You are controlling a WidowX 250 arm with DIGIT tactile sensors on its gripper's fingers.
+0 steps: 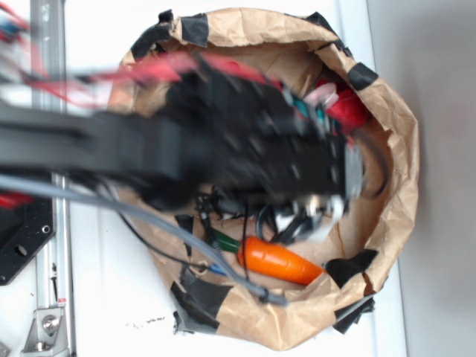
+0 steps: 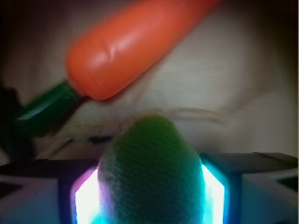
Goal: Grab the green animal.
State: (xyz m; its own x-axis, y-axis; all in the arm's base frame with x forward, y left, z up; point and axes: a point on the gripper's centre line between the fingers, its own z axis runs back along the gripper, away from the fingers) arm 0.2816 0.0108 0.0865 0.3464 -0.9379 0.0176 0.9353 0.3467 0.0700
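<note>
In the wrist view a fuzzy green rounded body, the green animal [image 2: 149, 163], fills the gap between my gripper's [image 2: 149, 191] two glowing pads [image 2: 86, 196] and touches both. The gripper is shut on it. Only this rounded green part shows; its limbs and ears are hidden. In the exterior view my blurred black arm and gripper [image 1: 316, 212] reach down into the brown paper bag [image 1: 398, 149], and the arm hides the green animal.
An orange toy carrot [image 1: 279, 260] with a dark green stem lies on the bag floor just beyond the gripper, and also shows in the wrist view [image 2: 135, 44]. A red object [image 1: 349, 108] sits at the bag's far side. Black tape patches line the bag rim.
</note>
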